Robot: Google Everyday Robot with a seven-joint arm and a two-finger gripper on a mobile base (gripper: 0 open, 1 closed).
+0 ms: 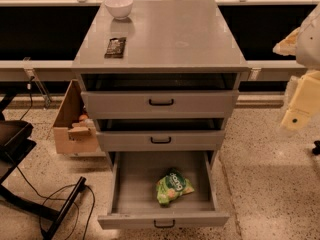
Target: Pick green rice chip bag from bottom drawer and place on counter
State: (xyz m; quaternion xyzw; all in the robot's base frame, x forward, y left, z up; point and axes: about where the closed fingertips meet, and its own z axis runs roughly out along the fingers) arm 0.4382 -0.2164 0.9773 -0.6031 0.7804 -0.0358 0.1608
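**Bag lies in open drawer; gripper off at right**

Grey cabinet fills the centre of the frame. Its lowest drawer (pixel 162 219) is pulled out at btm centre. The green bag (pixel 173 186) lies crumpled on the drawer floor, right of middle, near the front wall. The counter (pixel 170 39) is at upper centre, w/ a white bowl (pixel 119 6) at its far-left corner and a dark packet (pixel 115 47) near its left edge. The gripper (pixel 300 106) hangs at the right edge of the frame, mid-height, well apart from the bag. It's released, not clenched.

Risks, as I judge them:
- The two upper drawers (pixel 160 103) sit slightly open above the btm one, so a steep reach could clip their fronts.
- The bag looks soft and crinkly, so a shallow pinch may slip off, and a hard one may crush the chips.
- When placing, a set-down too far left could knock the packet or bowl.
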